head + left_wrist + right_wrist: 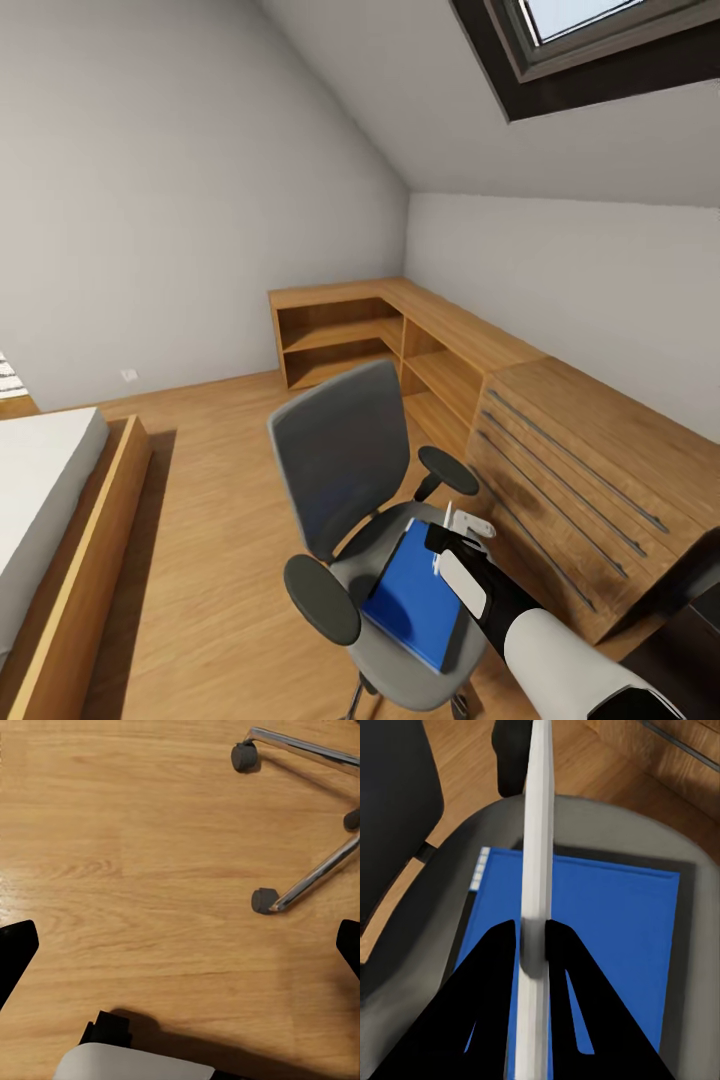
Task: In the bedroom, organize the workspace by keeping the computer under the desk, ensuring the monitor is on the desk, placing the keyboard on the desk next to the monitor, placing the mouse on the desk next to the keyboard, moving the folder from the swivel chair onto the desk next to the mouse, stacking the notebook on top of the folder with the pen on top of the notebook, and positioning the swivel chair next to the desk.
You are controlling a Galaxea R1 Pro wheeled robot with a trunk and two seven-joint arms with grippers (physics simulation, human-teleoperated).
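The grey swivel chair stands on the wooden floor, and the bright-blue folder lies flat on its seat. Just above the folder, my right gripper is shut on a thin white pen, held between the black fingers. My left gripper hangs open over bare floor, close to the chair's chrome base and castors. The desk, monitor, keyboard, mouse and computer are out of view.
A light wooden chest with long bar handles stands right of the chair, with open corner shelves behind. A bed with a wooden frame lines the left side. Bare floor lies between bed and chair.
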